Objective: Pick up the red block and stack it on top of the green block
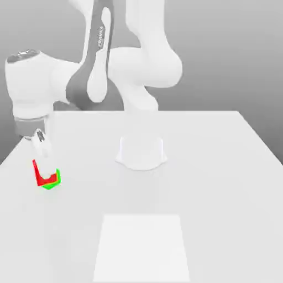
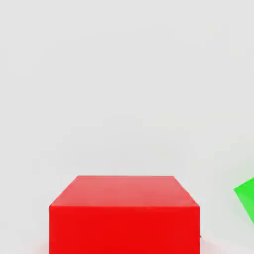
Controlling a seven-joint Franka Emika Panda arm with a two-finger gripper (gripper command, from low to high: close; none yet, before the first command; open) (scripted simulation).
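The claw was found clenched on the red block; the green block sat near, angled differently.

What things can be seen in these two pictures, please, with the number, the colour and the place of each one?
red block: one, bright red, at the gripper near the exterior view's left side, partly covered by it
green block: one, bright green, beside the red block, partly hidden
table: one, pale grey, under the blocks and the arm
flat panel: one, white, at the front of the table
arm: one, white with dark grey parts, its base standing on the table
gripper: one, white, at the red block, shut
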